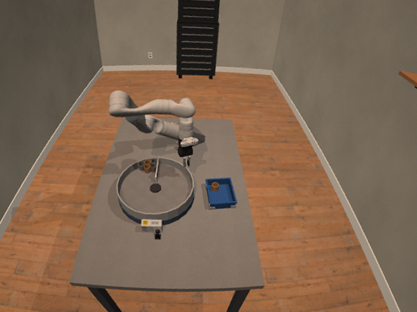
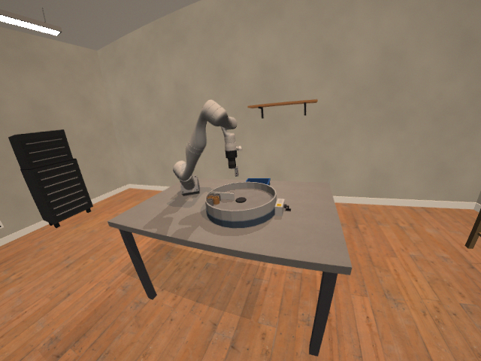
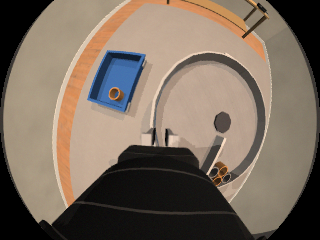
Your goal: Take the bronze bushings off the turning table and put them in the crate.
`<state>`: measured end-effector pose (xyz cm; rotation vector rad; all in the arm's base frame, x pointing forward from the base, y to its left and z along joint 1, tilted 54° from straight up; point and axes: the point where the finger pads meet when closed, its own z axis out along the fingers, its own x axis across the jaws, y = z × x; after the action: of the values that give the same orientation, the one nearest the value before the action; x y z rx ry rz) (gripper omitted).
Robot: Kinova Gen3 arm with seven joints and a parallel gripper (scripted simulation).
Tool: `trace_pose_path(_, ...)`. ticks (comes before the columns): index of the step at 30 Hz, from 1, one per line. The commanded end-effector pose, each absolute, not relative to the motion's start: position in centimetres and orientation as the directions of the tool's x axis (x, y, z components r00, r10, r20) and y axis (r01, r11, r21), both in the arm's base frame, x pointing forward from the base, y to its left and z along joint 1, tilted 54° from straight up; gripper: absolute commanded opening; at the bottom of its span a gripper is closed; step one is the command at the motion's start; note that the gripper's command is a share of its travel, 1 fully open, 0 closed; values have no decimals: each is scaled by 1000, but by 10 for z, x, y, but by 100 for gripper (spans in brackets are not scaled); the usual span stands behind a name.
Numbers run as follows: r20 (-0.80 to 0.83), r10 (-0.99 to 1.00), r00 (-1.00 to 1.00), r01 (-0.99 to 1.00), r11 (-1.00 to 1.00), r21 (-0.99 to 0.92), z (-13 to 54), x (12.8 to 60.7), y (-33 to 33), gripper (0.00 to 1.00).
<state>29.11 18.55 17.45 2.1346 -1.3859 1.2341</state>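
Pincer (image 1: 187, 162) empty, fingers partly apart, hanging above the turning table (image 1: 185, 200) rim; one bronze bushing (image 1: 214, 186) sits in the crate (image 1: 230, 201). I judge I'm between picks; next I reach for the bronze bushings (image 1: 147, 167) by the divider.

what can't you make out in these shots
- Bushings on the turning table: too small in the top view to count bronze against steel; partly hidden by the rim in the exterior view.
- Pincer: the wrist view's dark housing hides most of it; nothing shows between the tips.
- Crate: interior hidden behind the turning table, exterior view.
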Motion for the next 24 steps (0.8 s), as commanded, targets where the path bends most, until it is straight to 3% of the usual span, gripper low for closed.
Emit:
trace_pose_path(1, 783, -603, 154, -852, -482, -203, 188, 290, 177, 45)
trace_pose_path(11, 783, -603, 154, -852, -482, -203, 188, 290, 177, 45)
trace_pose_path(16, 787, -592, 171, -849, -493, -187, 218, 274, 131, 45)
trace_pose_path(24, 787, -592, 171, -849, -493, -187, 218, 274, 131, 45)
